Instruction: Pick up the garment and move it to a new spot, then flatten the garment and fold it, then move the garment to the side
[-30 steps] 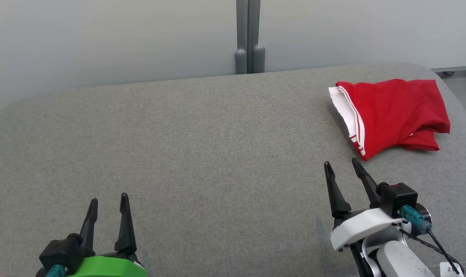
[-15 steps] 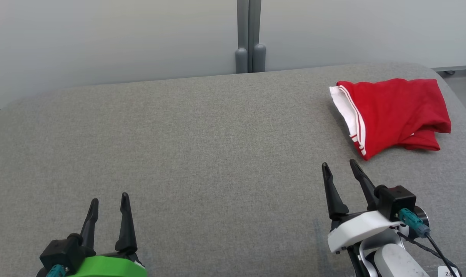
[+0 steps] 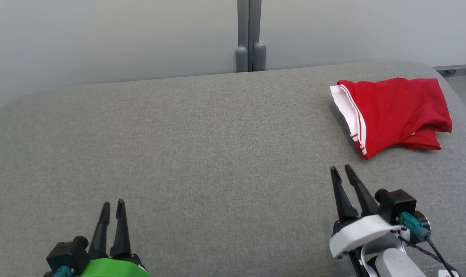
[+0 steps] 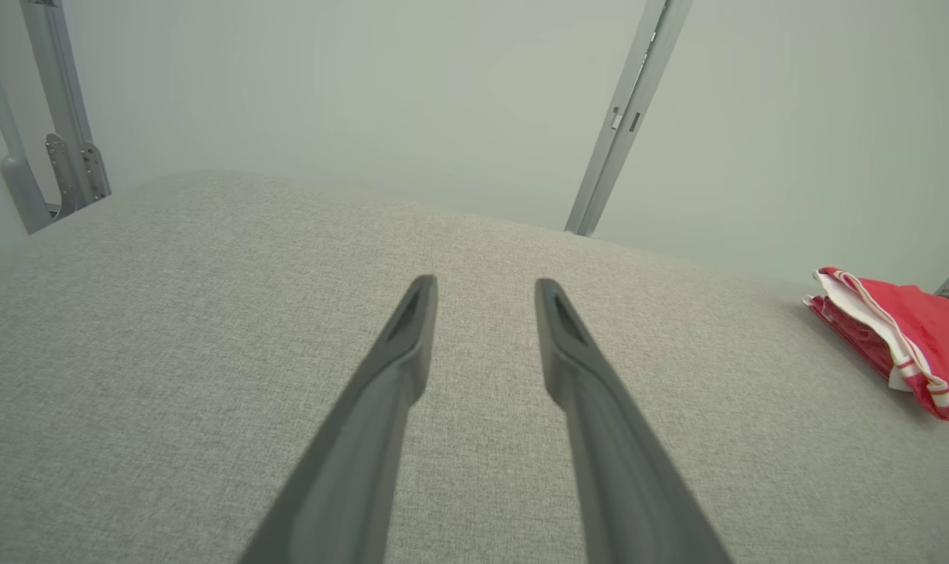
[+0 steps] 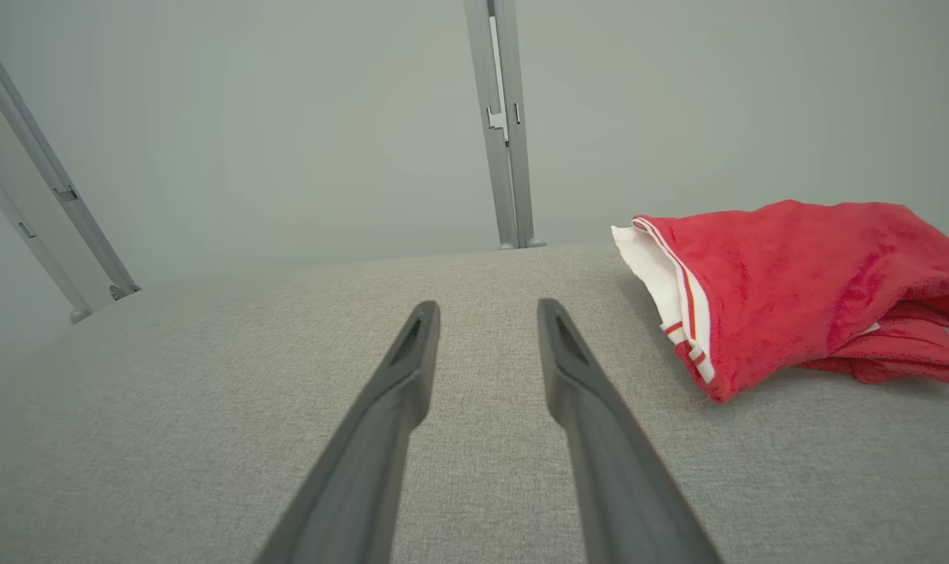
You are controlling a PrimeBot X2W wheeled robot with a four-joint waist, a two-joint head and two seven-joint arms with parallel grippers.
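Red garment (image 3: 396,113) with the white striped edge lies loosely folded at about 2 o'clock on the grey padded top (image 3: 202,146), just bare fabric between it and me. My right claw (image 3: 340,167) sits near it at 4 o'clock and my left claw (image 3: 113,202) well away at 7, both low over the padding, fingers a little apart. Pale wall (image 3: 102,34) and a grey post (image 3: 250,34) stand at 12.

We see bare grey surface (image 3: 202,154) ahead of our left gripper (image 3: 113,202) and right gripper (image 3: 340,167), open as far as the back wall (image 3: 102,34). The garment (image 3: 398,111), far right and near the right gripper, is the one obstacle.
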